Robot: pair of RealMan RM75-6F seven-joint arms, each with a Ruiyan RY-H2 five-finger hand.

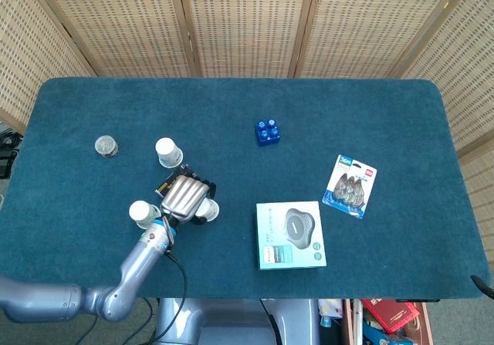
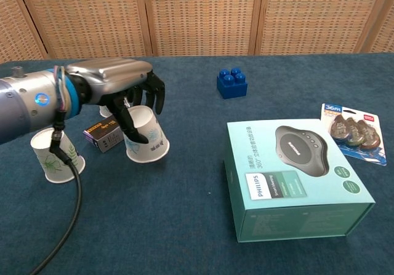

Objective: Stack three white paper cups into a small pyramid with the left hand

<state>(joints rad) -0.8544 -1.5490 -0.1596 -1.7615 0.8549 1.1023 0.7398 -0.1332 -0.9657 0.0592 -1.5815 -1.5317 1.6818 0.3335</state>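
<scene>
blue table [image 2: 184, 226] | left hand [image 2: 120, 87] grasping upside-down paper cup [image 2: 146, 136] from above

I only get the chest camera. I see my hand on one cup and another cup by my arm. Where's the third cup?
Observer: The third cup stands farther back, behind the left hand, which blocks it in your view.
Operator: Is anything between it and my cup?
Observer: Yes. From above, the small dark box lies between it and the held cup.
Operator: What's poking up over my arm?
Observer: A small metal knob, part of the arm itself.
</scene>
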